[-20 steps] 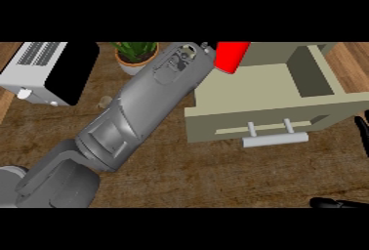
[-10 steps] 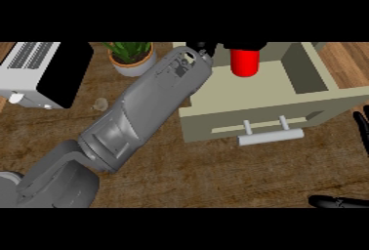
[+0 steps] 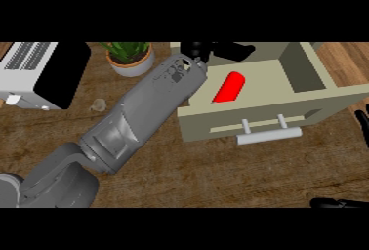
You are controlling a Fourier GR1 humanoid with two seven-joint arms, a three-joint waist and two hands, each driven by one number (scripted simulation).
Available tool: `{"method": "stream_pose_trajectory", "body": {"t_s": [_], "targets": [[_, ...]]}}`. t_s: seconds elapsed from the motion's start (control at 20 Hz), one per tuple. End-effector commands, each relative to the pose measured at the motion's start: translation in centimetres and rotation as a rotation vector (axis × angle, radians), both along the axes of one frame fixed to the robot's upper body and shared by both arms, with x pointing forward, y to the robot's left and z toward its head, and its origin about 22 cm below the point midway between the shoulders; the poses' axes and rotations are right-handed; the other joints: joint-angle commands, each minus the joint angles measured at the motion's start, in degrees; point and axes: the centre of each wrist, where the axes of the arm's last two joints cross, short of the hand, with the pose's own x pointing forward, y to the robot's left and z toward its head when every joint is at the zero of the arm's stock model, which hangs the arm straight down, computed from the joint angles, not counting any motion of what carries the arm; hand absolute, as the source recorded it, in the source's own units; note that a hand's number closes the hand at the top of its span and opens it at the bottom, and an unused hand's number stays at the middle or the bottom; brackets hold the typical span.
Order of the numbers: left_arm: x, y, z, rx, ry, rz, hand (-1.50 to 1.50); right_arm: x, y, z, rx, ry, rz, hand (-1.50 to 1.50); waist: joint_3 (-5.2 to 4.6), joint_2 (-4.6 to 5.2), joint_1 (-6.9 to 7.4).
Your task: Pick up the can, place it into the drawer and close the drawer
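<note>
So we've let go — the can (image 3: 229,87) now lies tilted inside the drawer (image 3: 317,105), our left hand (image 3: 216,49) spread apart above it. Right hand (image 3: 362,122): can't tell. Closing's next.

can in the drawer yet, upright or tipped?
In and tipped: the red can lies slanted inside the open drawer, clear of the left hand.
</note>
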Motion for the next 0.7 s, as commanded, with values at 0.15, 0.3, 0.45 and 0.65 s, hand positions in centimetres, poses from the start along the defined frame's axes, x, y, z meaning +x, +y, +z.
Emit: {"method": "stream_pose_trajectory", "body": {"t_s": [0.15,0.3,0.45,0.65], "targets": [[0.2,0.7,-1.2,-0.027,-0.013,0.053,-1.50,-0.3,1.0,1.1,-0.012,-0.025,0.014,-1.50,-0.08,0.24,-0.52],[0.2,0.7,-1.2,-0.054,-0.017,0.059,-1.50,-0.3,0.5,1.5,-0.114,-0.066,-0.002,-1.50,-0.05,0.35,-0.59],[0.0,0.4,-0.7,-0.085,0.008,0.025,-1.50,-0.5,0.7,2.8,-0.241,-0.121,-0.019,-1.50,-0.10,0.07,0.23],[-0.1,-0.4,0.9,-0.117,0.016,0.043,-1.50,-0.3,1.3,2.9,-0.351,-0.151,-0.006,-1.50,-0.04,-0.05,0.32]]}}
